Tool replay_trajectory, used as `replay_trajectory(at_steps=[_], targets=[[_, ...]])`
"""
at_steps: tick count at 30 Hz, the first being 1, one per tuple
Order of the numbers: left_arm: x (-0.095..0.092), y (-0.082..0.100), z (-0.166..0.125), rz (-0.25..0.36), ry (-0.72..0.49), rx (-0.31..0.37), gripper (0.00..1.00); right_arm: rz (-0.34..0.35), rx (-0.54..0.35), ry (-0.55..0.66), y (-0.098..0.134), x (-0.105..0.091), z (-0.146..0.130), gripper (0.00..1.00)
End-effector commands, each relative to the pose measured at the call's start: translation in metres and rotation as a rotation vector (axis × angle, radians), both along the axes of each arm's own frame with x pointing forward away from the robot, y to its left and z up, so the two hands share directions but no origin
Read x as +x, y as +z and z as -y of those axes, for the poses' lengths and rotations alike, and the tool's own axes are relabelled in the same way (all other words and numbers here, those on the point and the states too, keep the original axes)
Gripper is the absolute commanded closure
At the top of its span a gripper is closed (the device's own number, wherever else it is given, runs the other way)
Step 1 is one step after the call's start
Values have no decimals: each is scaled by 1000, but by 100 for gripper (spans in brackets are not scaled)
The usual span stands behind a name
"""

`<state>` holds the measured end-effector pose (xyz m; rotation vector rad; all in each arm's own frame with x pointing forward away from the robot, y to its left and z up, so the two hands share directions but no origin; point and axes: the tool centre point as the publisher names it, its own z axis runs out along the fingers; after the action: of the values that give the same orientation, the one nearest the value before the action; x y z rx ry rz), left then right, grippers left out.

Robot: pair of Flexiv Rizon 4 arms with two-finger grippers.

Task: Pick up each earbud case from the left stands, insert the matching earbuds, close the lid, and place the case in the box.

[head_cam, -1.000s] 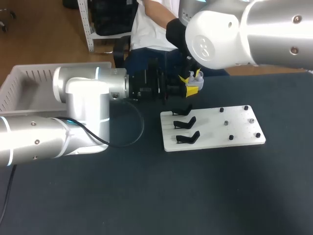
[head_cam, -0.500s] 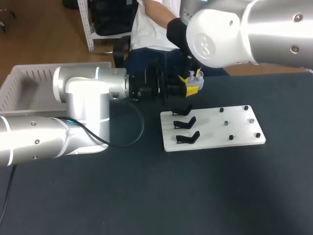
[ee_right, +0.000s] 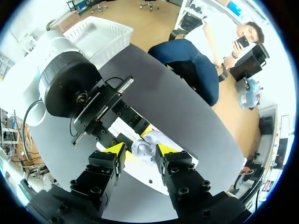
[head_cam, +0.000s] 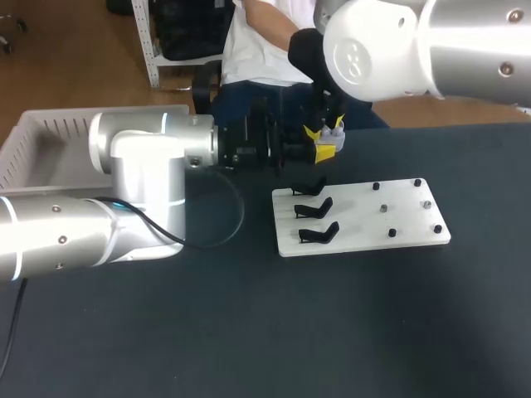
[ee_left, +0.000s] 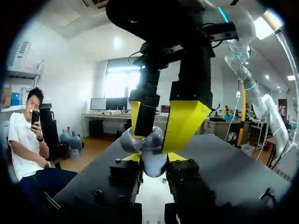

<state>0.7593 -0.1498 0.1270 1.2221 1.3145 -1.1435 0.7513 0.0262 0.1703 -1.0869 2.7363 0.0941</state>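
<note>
while the case (ee_left: 152, 164) hangs in the air over the far side of the table, just behind the white board (head_cam: 357, 222), the left gripper (ee_left: 154, 157) is clamped on its lower half, one yellow tip on each flank. the right gripper (ee_right: 140, 150) sits over it from above, around the upper part. whether it has actually closed on the case i cannot tell, since the two tools crowd each other in every view. the three black stands (head_cam: 316, 207) on the board carry no case, and the box (head_cam: 41, 137) sits well apart at the table's left.

the case looks like a small, smooth, rounded pebble of grey plastic, so i take it to be light, stiff and slippery. a pinch on its curved flanks could squirt it out if the pressure is off-centre. the hold should therefore sit across the widest part of the body, below the seam, leaving the lid free to swing. the hinge is likely the weak point, so any press on the lid should go straight toward the body, not sideways. with two grippers on one small thing, the risk is that one nudges it askew in the other's grasp. whether the lid is open, and whether earbuds are inside, is too small to make out.
</note>
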Motion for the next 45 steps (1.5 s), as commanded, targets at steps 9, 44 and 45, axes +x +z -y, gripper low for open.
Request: replay_trajectory(at_steps=[9,44,45], targets=[[-3,0,0,4,3,-3,100,135,120,-60,36,11,-2,56],[-3,0,0,4,3,-3,100,130,198,-288,8,13,27,57],[-3,0,0,4,3,-3,100,130,201,-288,8,12,27,57]])
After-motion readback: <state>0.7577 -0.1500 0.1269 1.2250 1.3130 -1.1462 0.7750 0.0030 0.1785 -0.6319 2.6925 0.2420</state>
